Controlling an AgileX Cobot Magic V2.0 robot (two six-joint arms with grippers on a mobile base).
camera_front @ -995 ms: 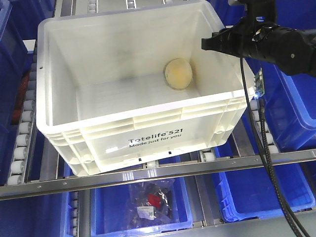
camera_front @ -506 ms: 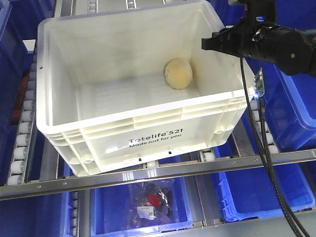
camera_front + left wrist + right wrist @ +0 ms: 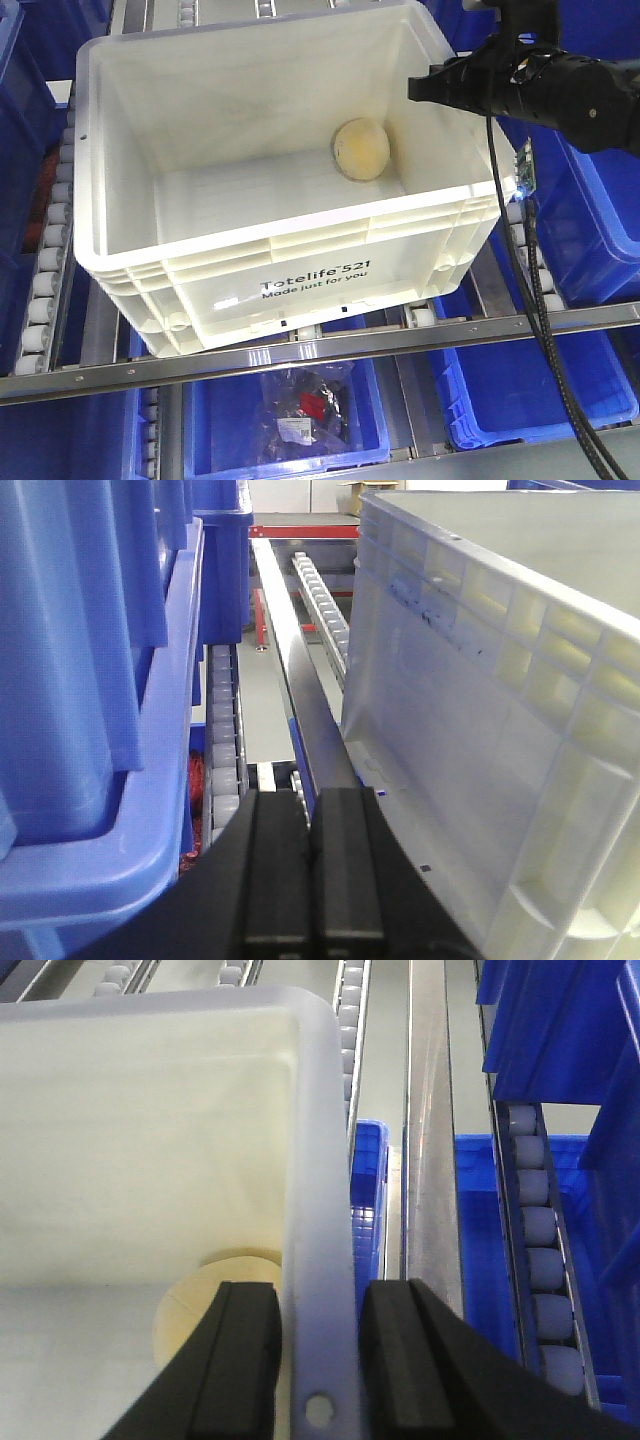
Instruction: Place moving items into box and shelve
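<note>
The right gripper (image 3: pixel 311 1360) reached in from the right, its two black fingers (image 3: pixel 238 1360) spread apart with the box (image 3: pixel 325 1260) wall standing between them, one finger inside and one outside. The left gripper (image 3: pixel 310 870) pointed along the outside of the box, its two fingers (image 3: pixel 275 870) pressed together with nothing between them.

Blue plastic bins (image 3: pixel 290 420) occupy the lower frame beneath a metal shelf rail (image 3: pixel 320 350), with grey conveyor rollers (image 3: pixel 45 270) along the left edge.
</note>
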